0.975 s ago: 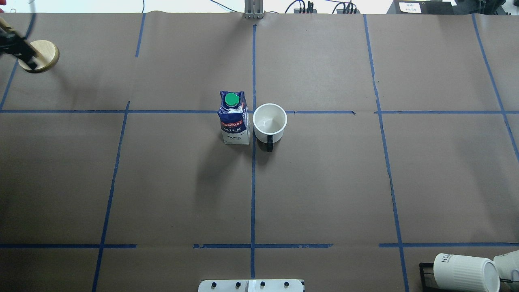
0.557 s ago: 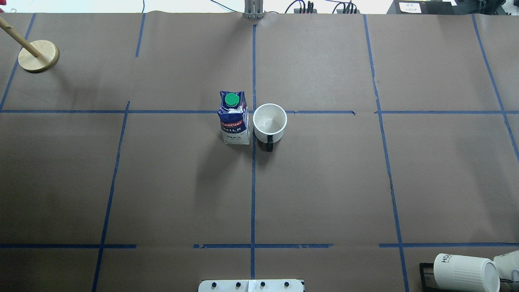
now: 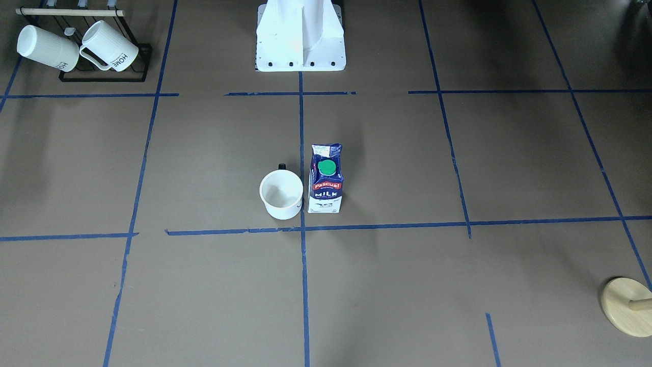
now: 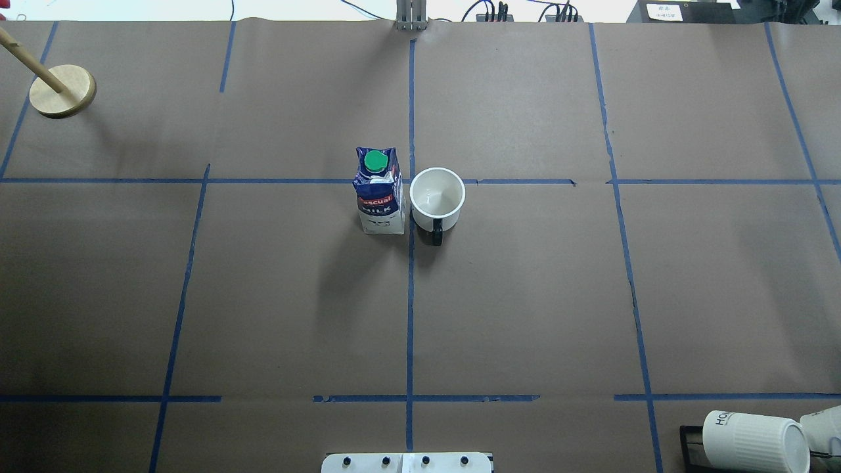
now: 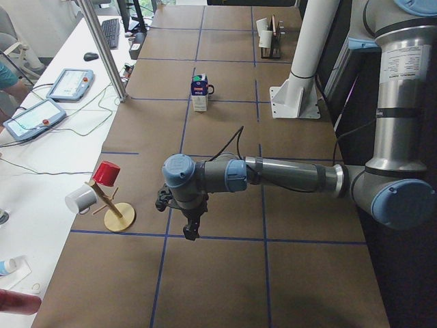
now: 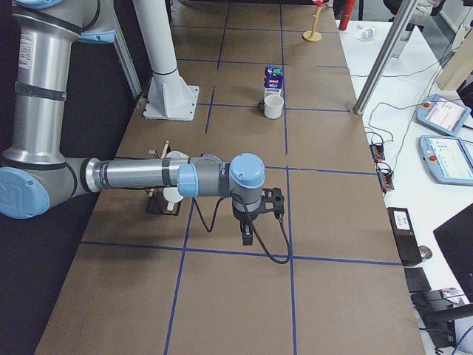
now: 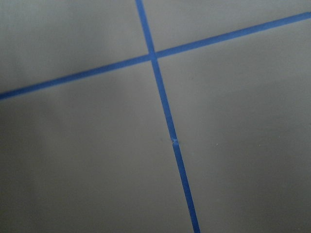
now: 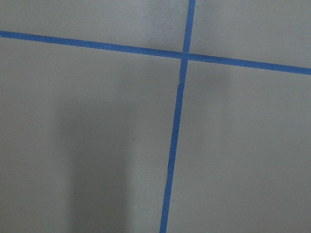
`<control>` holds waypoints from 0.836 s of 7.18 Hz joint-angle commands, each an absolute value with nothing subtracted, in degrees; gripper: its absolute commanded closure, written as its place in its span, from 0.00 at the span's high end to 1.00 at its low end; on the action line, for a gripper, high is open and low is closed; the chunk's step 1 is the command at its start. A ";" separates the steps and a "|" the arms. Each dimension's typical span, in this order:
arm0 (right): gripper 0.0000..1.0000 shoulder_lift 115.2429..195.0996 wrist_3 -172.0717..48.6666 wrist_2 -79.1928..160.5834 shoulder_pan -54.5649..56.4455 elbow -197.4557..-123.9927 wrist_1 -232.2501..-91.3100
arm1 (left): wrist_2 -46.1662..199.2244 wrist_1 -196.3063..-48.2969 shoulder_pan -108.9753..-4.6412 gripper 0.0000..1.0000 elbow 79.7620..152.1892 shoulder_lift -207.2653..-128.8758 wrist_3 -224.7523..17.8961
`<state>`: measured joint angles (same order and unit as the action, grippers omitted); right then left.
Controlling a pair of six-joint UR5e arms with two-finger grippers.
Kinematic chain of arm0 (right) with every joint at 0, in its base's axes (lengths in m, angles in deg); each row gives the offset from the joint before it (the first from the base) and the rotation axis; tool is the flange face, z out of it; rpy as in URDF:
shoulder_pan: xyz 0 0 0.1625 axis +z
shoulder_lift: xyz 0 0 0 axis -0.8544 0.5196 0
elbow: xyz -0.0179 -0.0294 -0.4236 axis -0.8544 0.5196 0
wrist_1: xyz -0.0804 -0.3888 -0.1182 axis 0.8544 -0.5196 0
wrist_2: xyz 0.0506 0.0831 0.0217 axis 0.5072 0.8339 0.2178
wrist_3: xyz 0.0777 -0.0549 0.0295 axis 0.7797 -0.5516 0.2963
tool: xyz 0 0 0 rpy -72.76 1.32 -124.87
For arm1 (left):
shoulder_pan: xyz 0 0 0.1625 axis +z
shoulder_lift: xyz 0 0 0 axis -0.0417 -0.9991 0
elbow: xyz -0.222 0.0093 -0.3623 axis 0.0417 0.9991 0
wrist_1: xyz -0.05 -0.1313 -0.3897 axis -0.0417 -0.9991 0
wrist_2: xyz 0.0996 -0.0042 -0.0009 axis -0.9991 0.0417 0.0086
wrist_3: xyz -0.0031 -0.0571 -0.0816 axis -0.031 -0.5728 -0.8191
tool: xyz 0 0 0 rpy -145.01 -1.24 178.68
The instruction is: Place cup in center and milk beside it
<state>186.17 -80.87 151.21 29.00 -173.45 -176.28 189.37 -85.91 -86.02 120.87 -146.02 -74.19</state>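
Cup [image 4: 437, 194] mid-frame, milk [image 4: 380, 197] upright just beside, on its left. Left end effector [image 5: 192, 231], right end effector [image 6: 247, 237] both well apart from them; grip state cannot tell.

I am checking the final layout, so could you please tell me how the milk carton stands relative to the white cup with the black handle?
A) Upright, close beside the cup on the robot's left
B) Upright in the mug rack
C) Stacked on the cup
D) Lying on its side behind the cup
A: the milk stands upright just left of the cup in the overhead view, which is the robot's left.
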 commanded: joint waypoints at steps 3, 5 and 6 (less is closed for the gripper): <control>1.00 186.17 -80.84 151.35 27.89 -173.46 -176.35 | 188.25 -87.32 -86.12 1.00 121.42 -145.84 -74.64; 1.00 186.17 -80.84 151.36 27.88 -173.37 -176.35 | 188.24 -86.89 -86.21 1.00 121.77 -145.66 -74.29; 1.00 186.17 -80.84 151.35 27.88 -173.46 -176.35 | 188.24 -86.79 -86.21 1.00 122.12 -145.66 -74.20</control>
<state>186.17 -80.84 151.37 27.92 -173.43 -176.33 188.26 -87.00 -86.19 121.78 -145.69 -74.34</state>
